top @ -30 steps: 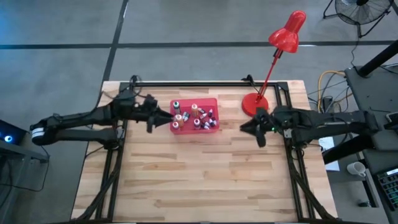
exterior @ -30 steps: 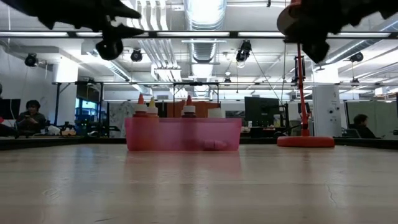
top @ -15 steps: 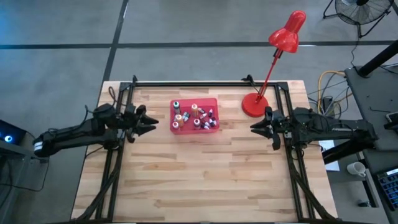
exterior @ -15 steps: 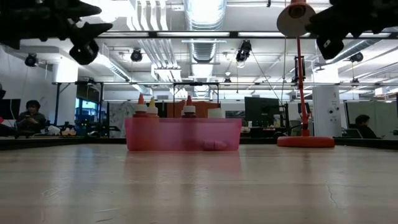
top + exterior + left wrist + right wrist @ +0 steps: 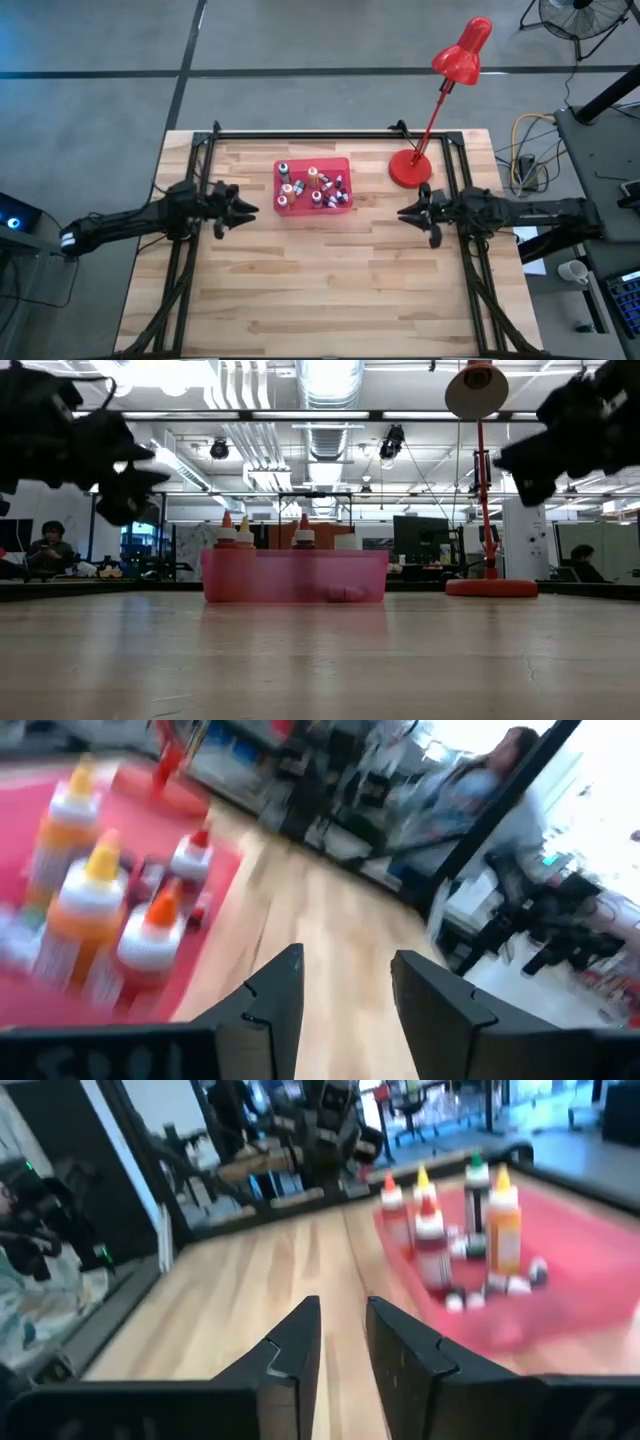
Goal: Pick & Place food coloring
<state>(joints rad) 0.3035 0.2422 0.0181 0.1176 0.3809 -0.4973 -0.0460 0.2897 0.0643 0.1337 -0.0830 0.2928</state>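
Wood-plank worktop (image 5: 330,280), pale butcher-block, framed by one black rail structure along its back and sides. Front half bare; wide open room between the two arms.

Item 1: red tray (image 5: 343,163), one, shallow and rectangular, toward the back of the worktop, left of centre. Holds the food coloring (image 5: 313,178): about a dozen small dropper bottles, exact count not readable. Some stand upright, some lie on the tray floor. Three upright caps rise above the tray wall in the low view.

Item 2: red desk lamp (image 5: 410,168), one, round base near the back right corner, well apart from the tray.

Item 3: left gripper (image 5: 243,209), one, raised above the worktop just left of the tray, clear of it. Fingers parted with a gap, nothing between them.

Item 4: right gripper (image 5: 404,213), one, raised in front of the lamp base, well right of the tray. Fingers narrowly parted, empty.

People in room behind: several, seated, blurred.
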